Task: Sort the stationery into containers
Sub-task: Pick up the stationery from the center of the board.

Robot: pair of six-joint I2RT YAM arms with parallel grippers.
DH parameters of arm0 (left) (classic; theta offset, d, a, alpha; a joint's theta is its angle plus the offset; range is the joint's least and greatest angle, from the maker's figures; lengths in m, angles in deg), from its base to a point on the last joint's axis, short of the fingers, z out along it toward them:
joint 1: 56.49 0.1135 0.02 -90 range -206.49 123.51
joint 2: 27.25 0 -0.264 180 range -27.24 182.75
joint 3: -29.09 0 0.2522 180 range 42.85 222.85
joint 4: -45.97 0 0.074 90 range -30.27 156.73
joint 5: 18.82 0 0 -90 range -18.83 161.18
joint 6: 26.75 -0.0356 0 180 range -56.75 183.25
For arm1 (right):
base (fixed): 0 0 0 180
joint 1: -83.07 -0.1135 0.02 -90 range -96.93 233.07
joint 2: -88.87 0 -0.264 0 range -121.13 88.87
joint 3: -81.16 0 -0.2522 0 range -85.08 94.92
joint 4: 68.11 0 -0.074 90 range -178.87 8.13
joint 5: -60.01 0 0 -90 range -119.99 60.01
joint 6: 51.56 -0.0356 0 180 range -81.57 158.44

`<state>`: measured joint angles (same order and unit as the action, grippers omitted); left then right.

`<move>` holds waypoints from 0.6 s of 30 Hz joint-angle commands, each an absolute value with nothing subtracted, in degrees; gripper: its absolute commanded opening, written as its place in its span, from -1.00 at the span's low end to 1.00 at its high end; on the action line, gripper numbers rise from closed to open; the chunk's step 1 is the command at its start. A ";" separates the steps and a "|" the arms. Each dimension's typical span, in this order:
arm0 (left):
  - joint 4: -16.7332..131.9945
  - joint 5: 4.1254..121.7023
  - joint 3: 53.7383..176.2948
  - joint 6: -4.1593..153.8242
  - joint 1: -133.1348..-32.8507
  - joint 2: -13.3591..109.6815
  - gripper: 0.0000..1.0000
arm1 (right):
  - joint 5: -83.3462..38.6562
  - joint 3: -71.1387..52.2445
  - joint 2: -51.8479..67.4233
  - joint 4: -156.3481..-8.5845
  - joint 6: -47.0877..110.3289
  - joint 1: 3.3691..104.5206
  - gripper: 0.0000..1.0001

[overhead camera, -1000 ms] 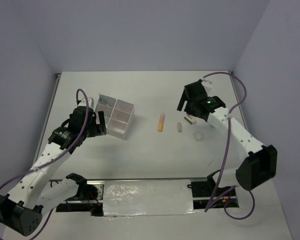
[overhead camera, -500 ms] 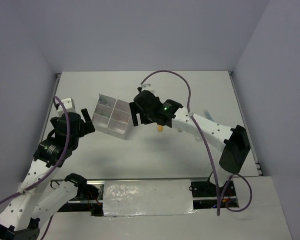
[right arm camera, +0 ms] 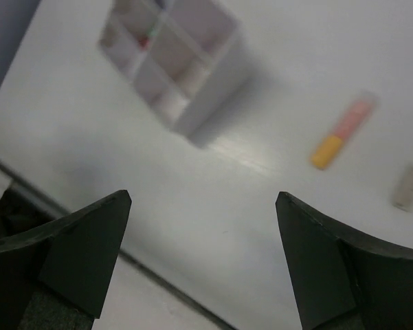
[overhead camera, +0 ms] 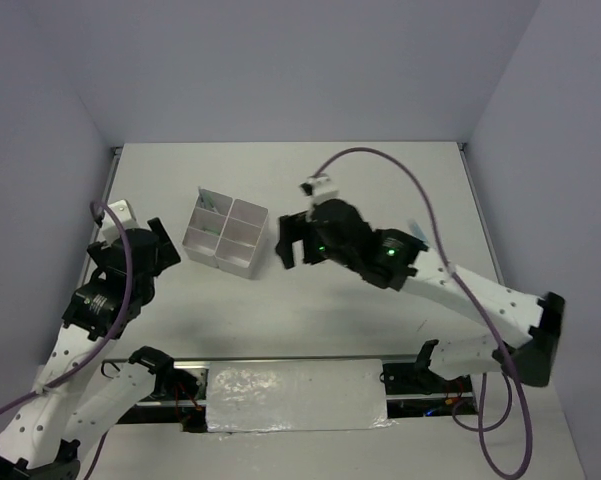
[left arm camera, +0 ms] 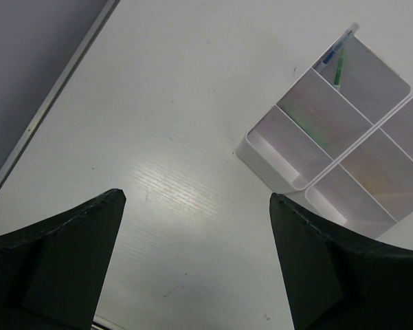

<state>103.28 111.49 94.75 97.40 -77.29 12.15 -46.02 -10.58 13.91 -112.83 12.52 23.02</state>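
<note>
White table, one translucent six-compartment box left of centre. Left gripper near the box's left side and right gripper just right of it, both with fingers wide and empty. Green pen and a blue one in the box's far-left compartment; orange-pink marker and tan eraser loose on the table, near each other, apart from the box.

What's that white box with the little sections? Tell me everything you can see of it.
The box is whitish, translucent plastic: square, open-topped, split by crossed walls into six compartments. It stands upright on the white table, left of centre, turned slightly. One far compartment holds two thin pens, green and bluish, leaning in its corner.
</note>
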 commanded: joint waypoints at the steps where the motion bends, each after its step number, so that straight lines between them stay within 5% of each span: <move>1: 103.68 113.45 96.90 99.20 -76.97 13.71 0.99 | -42.65 -20.09 22.06 -110.70 13.11 32.95 0.88; 5: 102.82 113.54 98.22 97.28 -76.97 14.24 0.99 | -38.96 -25.31 21.56 -112.19 15.23 46.20 0.82; 11: 102.62 110.55 97.79 93.84 -76.97 16.35 0.99 | -43.96 -24.43 8.72 -115.27 15.76 50.11 0.39; 18: 99.29 106.26 95.76 92.43 -76.97 13.19 0.99 | -44.14 -27.16 1.78 -111.40 16.19 56.35 0.30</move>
